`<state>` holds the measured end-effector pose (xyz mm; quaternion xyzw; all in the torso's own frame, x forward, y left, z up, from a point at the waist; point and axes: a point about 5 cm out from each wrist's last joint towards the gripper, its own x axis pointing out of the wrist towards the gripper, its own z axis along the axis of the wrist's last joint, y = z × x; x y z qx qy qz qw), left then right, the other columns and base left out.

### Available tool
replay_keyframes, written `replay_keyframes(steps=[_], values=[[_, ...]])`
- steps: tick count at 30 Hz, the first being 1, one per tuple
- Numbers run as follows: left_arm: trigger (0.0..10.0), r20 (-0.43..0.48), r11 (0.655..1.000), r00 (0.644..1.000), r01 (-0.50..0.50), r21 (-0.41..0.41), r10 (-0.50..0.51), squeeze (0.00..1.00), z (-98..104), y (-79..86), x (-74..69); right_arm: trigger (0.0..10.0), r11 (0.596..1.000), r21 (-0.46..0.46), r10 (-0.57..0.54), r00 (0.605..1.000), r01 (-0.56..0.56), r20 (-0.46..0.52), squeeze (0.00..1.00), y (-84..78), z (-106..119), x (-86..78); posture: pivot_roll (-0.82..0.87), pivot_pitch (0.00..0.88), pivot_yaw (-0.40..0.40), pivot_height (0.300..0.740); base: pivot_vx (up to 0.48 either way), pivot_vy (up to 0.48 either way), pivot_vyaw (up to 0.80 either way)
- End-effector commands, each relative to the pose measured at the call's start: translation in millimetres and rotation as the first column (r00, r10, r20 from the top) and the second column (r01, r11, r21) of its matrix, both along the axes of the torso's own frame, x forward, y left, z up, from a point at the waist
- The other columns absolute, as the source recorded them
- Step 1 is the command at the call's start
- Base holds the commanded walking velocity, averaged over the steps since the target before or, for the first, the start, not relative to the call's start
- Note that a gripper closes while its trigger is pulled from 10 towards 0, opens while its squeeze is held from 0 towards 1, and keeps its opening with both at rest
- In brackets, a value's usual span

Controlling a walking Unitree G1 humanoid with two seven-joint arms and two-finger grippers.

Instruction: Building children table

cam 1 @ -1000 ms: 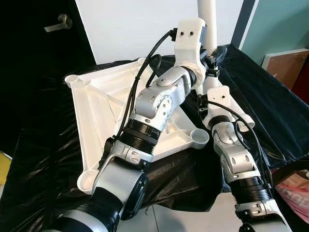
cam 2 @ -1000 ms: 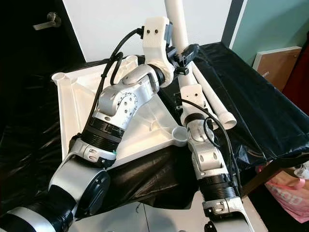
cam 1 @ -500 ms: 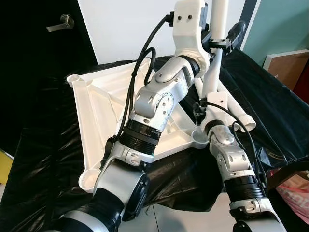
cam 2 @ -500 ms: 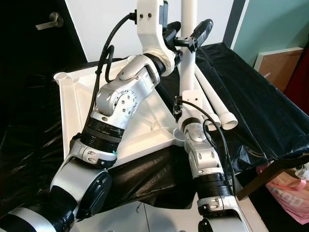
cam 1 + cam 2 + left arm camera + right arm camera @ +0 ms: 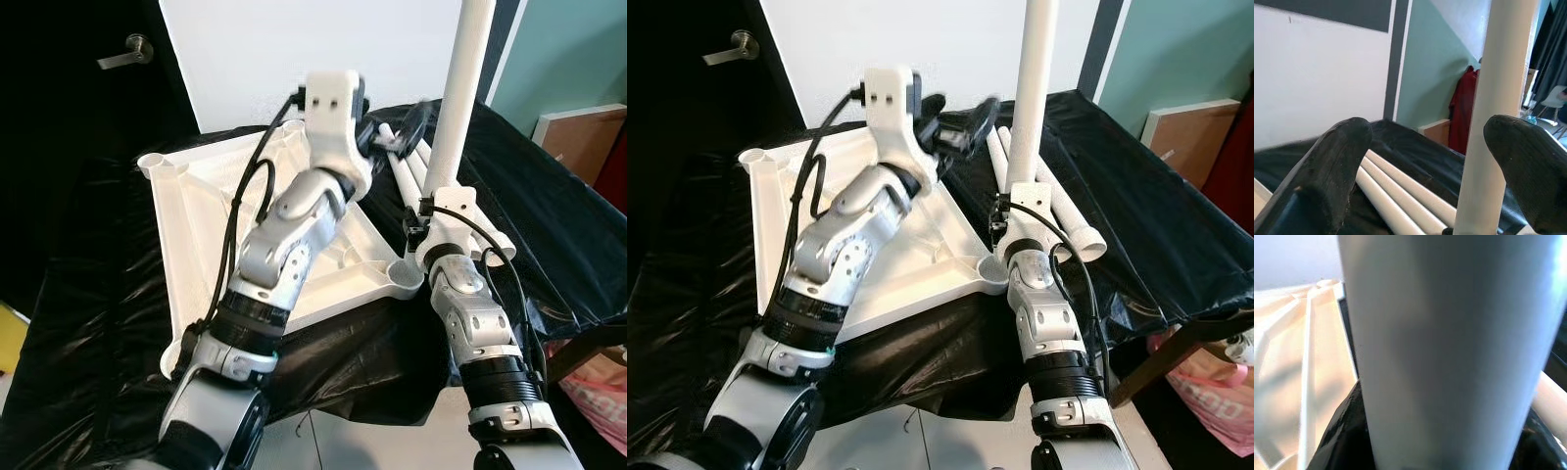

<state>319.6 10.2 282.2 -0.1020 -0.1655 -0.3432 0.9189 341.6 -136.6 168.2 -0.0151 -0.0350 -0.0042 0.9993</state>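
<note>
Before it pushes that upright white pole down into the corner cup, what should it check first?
1. Right pincer shut on the table leg: ok.
2. Leg roughly upright: ok.
3. Leg's bottom end lined up over the corner socket of the tabletop: cannot tell, arm hides it.
4. Left pincer open and off the leg: ok.
5. Spare legs lie beside the socket, not across it: ok.

Left end effector (image 5: 1425, 161) off leg (image 5: 458, 98), lower.
</note>
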Motion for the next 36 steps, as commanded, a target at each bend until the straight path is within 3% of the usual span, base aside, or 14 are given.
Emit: replay_keyframes(steps=[1,2,3,8,13,16,24,26,32,36], values=[[10.0,0.069,0.978,0.985,0.147,0.147,-0.158,0.00,-18.7,-5.4,-10.1,10.0,0.999,0.015,0.040,0.999,-0.040,0.011,0.00,3.8,-3.7,-1.1,-0.19,0.000,0.034,0.740,0.000,0.000,0.00],[10.0,0.069,0.978,0.985,0.147,0.147,-0.158,0.00,-18.7,-5.4,-10.1,10.0,0.999,0.015,0.040,0.999,-0.040,0.011,0.00,3.8,-3.7,-1.1,-0.19,0.000,0.034,0.740,0.000,0.000,0.00],[10.0,0.078,0.970,0.986,0.130,0.208,-0.149,0.00,-30.3,-3.2,-11.4,10.0,0.998,0.037,0.055,0.998,-0.055,0.013,0.00,5.4,-4.7,-1.0,-0.19,0.000,0.033,0.740,0.000,0.000,0.00],[10.0,0.059,0.963,0.987,0.129,0.237,-0.147,0.00,-43.6,1.9,-13.8,10.0,0.995,0.047,0.084,0.996,-0.086,0.026,0.00,8.7,-5.9,-1.4,-0.19,0.000,0.032,0.740,0.000,0.000,0.00],[10.0,0.044,0.932,0.984,0.150,0.329,-0.174,0.00,-67.5,7.2,-25.6,10.0,0.987,0.045,0.151,0.988,-0.152,0.041,0.00,13.6,-13.9,-4.1,-0.19,0.000,0.029,0.740,0.000,0.000,0.00],[10.0,0.037,0.928,0.982,0.161,0.335,-0.183,0.00,-70.1,7.6,-27.5,10.0,0.987,0.047,0.152,0.988,-0.154,0.038,0.00,13.5,-15.6,-4.4,-0.18,0.000,0.029,0.740,0.000,0.000,0.00],[10.0,-0.064,0.877,0.946,0.318,0.361,-0.317,0.00,-87.4,10.9,-42.3,10.0,0.988,0.046,0.147,0.989,-0.147,0.012,0.00,9.3,-26.7,-6.7,-0.18,0.008,0.030,0.740,0.000,0.000,0.00],[10.0,-0.064,0.877,0.946,0.318,0.361,-0.317,0.00,-87.4,10.9,-42.3,10.0,0.988,0.046,0.147,0.989,-0.147,0.012,0.00,9.3,-26.7,-6.7,-0.18,0.008,0.030,0.740,0.000,0.000,0.00],[10.0,-0.138,0.828,0.921,0.387,0.405,-0.363,0.00,-102.8,22.0,-50.0,10.0,0.992,0.035,0.124,0.992,-0.124,-0.011,0.00,-0.7,-38.6,-9.5,-0.18,0.018,0.036,0.740,0.000,0.000,0.00],[10.0,-0.157,0.822,0.919,0.394,0.412,-0.362,0.00,-104.9,23.9,-51.0,10.0,0.992,0.030,0.125,0.992,-0.125,-0.014,0.00,-3.1,-43.7,-9.5,-0.19,0.024,0.038,0.740,0.000,0.000,0.00]])
